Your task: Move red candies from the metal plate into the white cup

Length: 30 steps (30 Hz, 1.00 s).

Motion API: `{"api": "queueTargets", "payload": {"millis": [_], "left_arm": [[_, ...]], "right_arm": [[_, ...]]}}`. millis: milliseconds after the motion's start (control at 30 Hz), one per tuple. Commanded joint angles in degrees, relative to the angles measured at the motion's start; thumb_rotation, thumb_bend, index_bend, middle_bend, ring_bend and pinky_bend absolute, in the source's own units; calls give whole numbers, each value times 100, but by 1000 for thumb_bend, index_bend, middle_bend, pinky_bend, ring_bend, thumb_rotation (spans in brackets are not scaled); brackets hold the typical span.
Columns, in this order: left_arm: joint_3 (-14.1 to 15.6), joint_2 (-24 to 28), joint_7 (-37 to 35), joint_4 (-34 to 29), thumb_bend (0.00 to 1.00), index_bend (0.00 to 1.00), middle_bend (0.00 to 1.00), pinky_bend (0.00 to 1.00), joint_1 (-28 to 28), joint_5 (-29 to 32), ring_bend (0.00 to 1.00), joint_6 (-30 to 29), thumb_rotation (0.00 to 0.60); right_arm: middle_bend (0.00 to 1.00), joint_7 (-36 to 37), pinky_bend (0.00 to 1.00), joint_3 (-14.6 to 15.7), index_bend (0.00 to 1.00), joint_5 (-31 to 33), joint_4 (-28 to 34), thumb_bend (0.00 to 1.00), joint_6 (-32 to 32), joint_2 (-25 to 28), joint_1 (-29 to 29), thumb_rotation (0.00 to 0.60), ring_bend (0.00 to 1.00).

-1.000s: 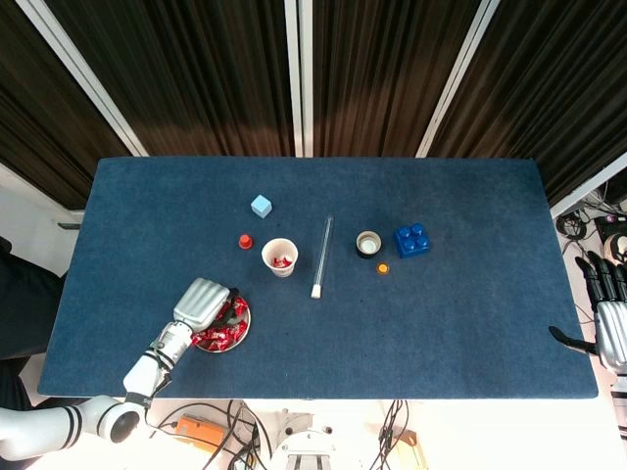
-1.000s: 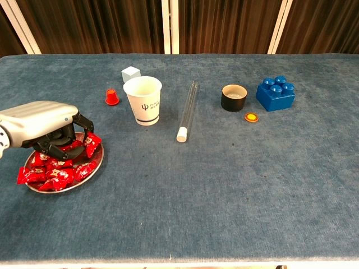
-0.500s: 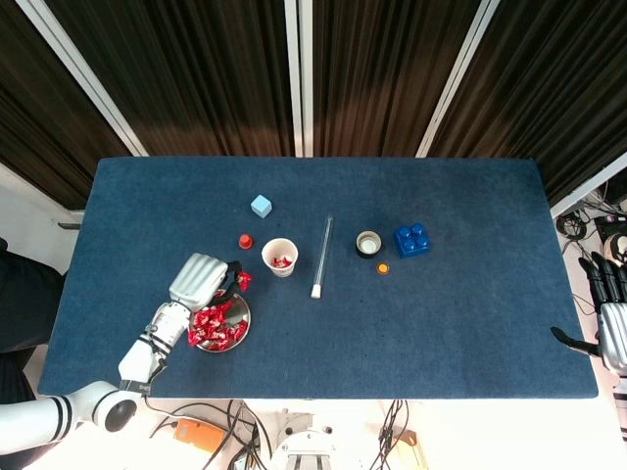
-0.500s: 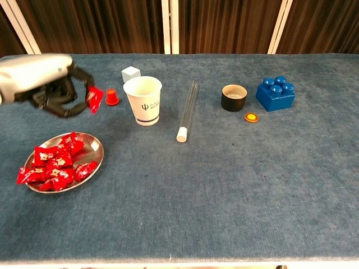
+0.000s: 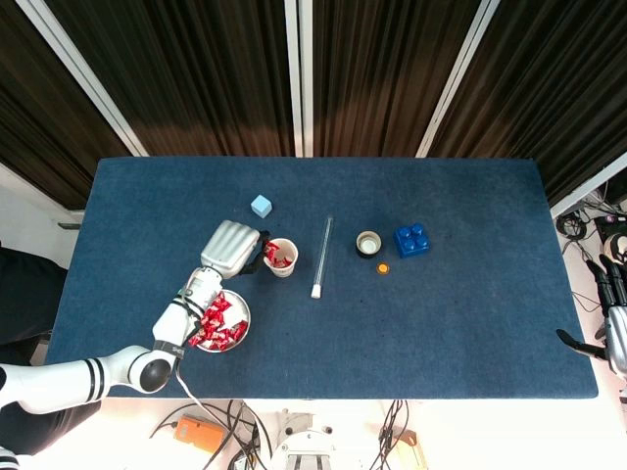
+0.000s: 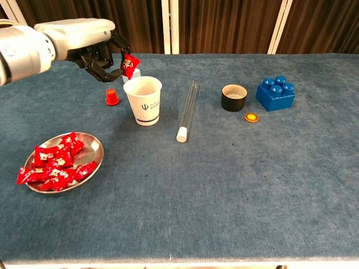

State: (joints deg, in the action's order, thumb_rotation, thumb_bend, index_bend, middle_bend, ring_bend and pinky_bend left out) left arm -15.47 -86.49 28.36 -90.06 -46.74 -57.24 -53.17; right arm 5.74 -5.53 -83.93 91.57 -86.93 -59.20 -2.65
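I have one red candy (image 6: 130, 65) pinched in the fingertips of my left robot hand (image 6: 96, 46), held in the air just above and to the left of the rim of the white cup (image 6: 143, 100). From the head view, the candy sits right at the cup's left edge, and a bit of red shows inside the cup. The other fingers of that robot hand are curled under the pale back of the hand, which points toward the cup.

The rest of the red candies (image 6: 51, 164) lie heaped in the metal plate (image 6: 96, 149), which sits on the blue desk (image 6: 224, 185) near its front left corner, well apart from the cup. The heap covers most of the plate, leaving its right rim bare.

Just left of the cup stands a small red cap (image 6: 112, 97), and behind the cup is a light blue cube (image 5: 261, 206), partly hidden by my hand in the chest view. Right of the cup lies a clear tube (image 6: 188, 110) with a white end toward me. Further right are a small black pot (image 6: 234, 97), an orange disc (image 6: 251, 117) in front of it, and a blue building block (image 6: 276, 93).

My right robot hand (image 5: 614, 315) hangs off the desk's right edge, holding nothing, fingers apart and pointing forward.
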Motion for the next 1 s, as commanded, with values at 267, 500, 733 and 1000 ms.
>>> {"api": "queueTargets", "payload": {"millis": [267,500,733,1000], "left_arm": [[36,-213,344,212,403,561,955,896,-372,603,866,45,600],[165,-206,377,171,264,450,955,896,-385,650,869,-127,600],[359,203,-53,-332,240,431,955,896,10,38,870,-651,600],[1109,903,-581,-874,242,431,955,896,957,-1092,870,-1573,600]], "right_arm": [[0,8,0,-9,0,1,-27,172,44,-20,-24,600,0],[0,38,0,-9,0,12,-25,173,42,-10,-10,600,0],[0,41,0,-30,0,-16,-19,172,4,-1,-13,600,0],[0,-17,0,-57,0,-81,21,173,-4,24,-61,600,0]]}}
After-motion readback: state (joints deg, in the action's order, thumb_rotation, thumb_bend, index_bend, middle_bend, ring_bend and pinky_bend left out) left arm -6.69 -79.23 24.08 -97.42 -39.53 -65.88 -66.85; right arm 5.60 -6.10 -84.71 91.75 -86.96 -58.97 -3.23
